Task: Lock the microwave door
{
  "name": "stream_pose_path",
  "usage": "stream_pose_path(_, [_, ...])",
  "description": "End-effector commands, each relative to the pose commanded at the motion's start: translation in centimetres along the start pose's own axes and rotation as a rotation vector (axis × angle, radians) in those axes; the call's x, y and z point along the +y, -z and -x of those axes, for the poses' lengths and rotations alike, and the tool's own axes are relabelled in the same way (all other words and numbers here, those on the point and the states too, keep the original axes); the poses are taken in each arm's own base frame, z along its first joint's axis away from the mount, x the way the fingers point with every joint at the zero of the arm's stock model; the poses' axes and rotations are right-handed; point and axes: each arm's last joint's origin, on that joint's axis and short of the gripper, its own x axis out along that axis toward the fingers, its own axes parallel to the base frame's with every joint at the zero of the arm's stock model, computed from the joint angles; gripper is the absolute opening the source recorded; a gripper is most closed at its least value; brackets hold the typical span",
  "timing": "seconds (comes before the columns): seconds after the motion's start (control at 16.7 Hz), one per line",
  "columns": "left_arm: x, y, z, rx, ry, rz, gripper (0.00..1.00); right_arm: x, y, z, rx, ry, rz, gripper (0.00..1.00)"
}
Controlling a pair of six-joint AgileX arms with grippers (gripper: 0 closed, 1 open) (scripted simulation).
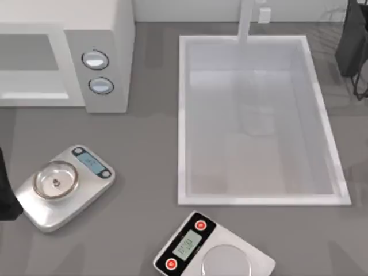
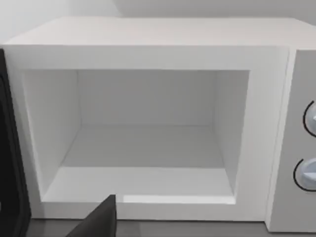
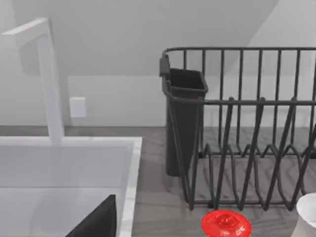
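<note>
The microwave (image 1: 63,52) is sitting at the table's ten o'clock, its door (image 1: 29,69) standing open, the left arm (image 1: 8,192) is waiting at nine o'clock facing it, and I cannot tell how far either claw is opened.

One of most kinds, two scales, two dials.

One microwave (image 1: 86,52) carries two round dials (image 1: 95,60), one below the other. Right of the microwave lies one sink (image 1: 183,115) with one faucet (image 1: 246,20). In front of the microwave sit two silver kitchen scales (image 1: 63,187), one nearer the sink. One black dish rack (image 3: 237,128) holds one cutlery cup (image 3: 183,118); one red disc (image 3: 226,223) lies before it.
</note>
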Motion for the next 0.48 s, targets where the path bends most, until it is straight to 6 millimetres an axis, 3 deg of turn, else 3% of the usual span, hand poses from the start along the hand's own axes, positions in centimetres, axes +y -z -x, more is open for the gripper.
stream_pose_path(0.06, [0.00, 0.00, 0.00, 0.000, 0.000, 0.000, 1.00, 0.00, 0.00, 0.00, 0.000, 0.000, 0.000, 1.00])
stream_pose_path(0.48, [0.00, 0.00, 0.00, 0.000, 0.000, 0.000, 0.47, 0.00, 0.00, 0.00, 0.000, 0.000, 0.000, 1.00])
